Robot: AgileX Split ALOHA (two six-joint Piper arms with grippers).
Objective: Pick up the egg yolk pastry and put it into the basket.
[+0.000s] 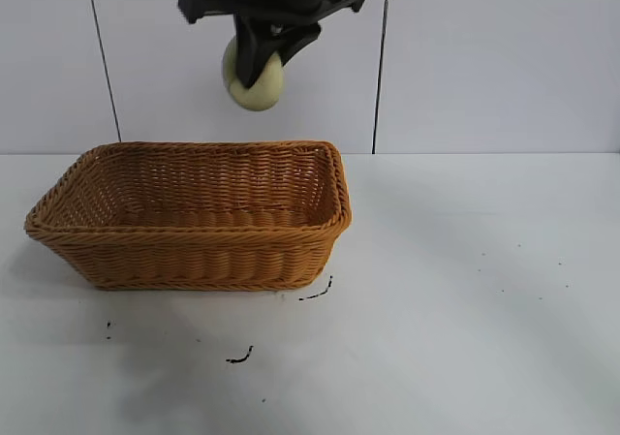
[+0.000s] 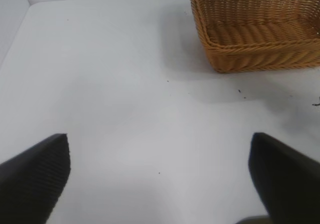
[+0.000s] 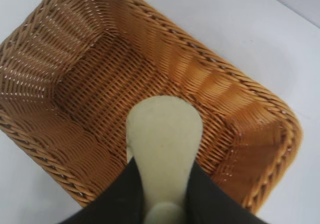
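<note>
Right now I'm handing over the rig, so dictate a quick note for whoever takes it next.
Right pincer: shut on the egg yolk pastry, held in the air above the basket.
Left pincer: open, holding nothing, over bare table off to the basket's side.
Done: pastry picked up and carried over the basket.
Left: lower, release the pastry inside, withdraw.
</note>
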